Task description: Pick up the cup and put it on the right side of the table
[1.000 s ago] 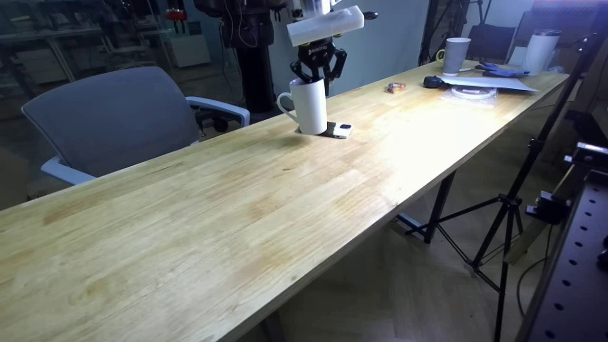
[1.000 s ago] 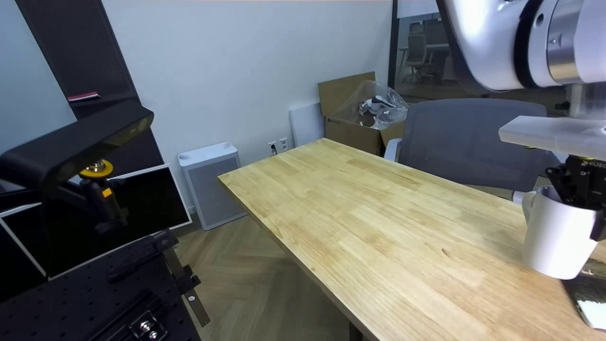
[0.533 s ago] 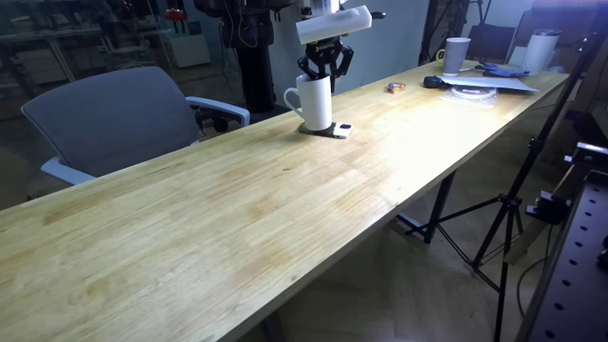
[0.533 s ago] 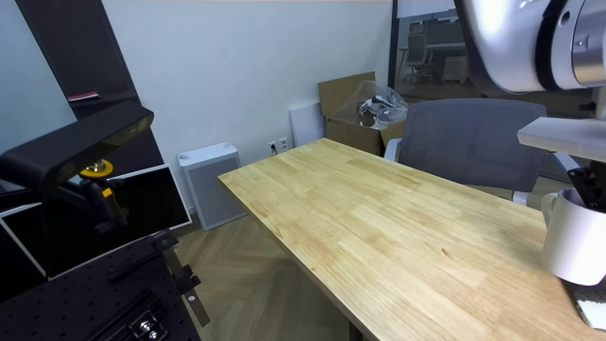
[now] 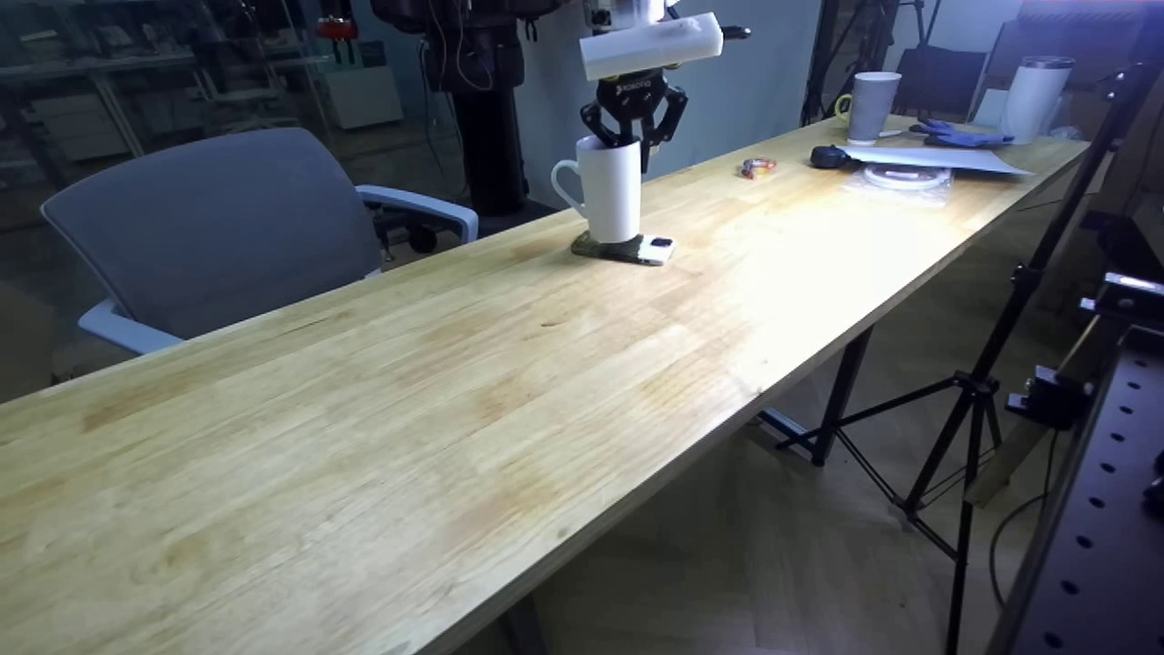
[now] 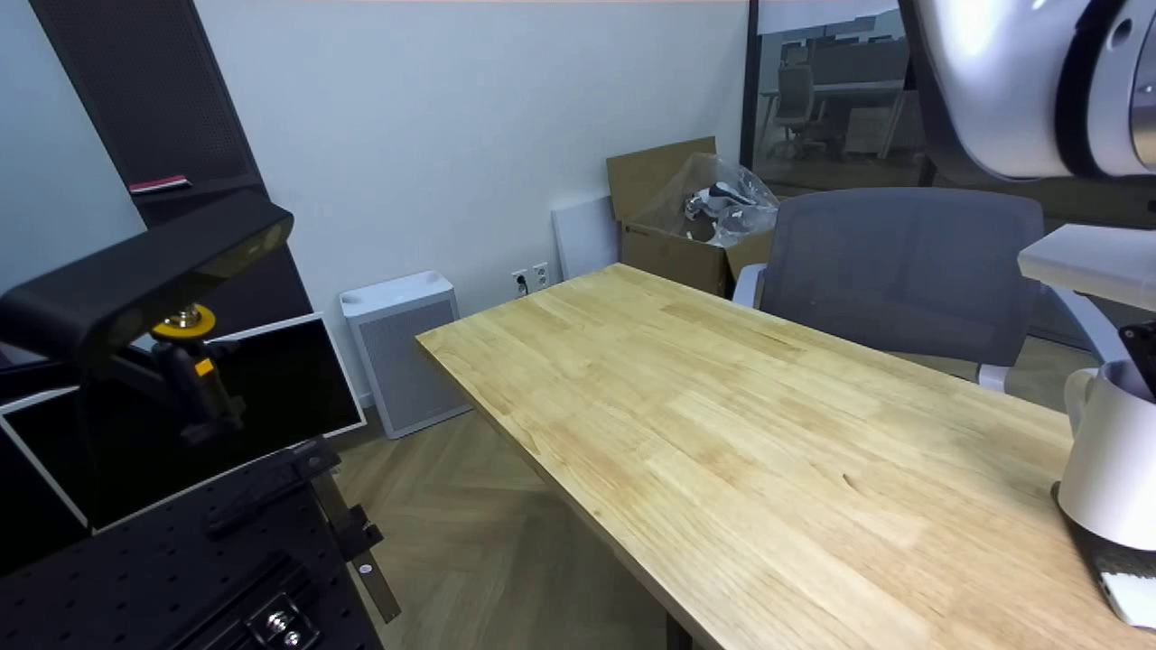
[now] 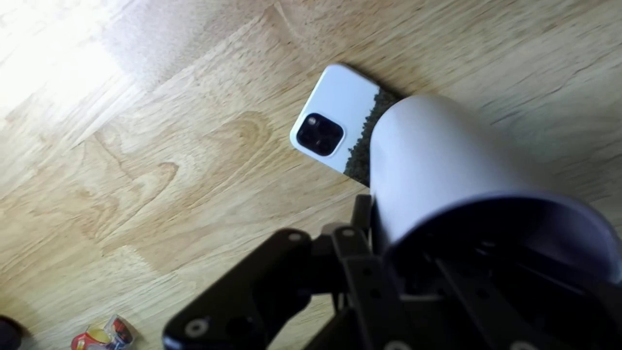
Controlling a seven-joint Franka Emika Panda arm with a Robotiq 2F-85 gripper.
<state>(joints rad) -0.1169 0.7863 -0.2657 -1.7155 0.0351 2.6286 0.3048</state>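
The end effector pinches the white mug by its right wall, presumably for upright carrying; contact with the smartphone beneath is unclear.

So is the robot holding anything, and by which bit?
Yes, the white mug, by its wall at the rim: one of the fingers is outside, the other inside. It isn't holding the handle.

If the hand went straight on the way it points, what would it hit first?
The hand holds the mug, so the mug's base would likely meet the phone below first; any gap is hard to judge.
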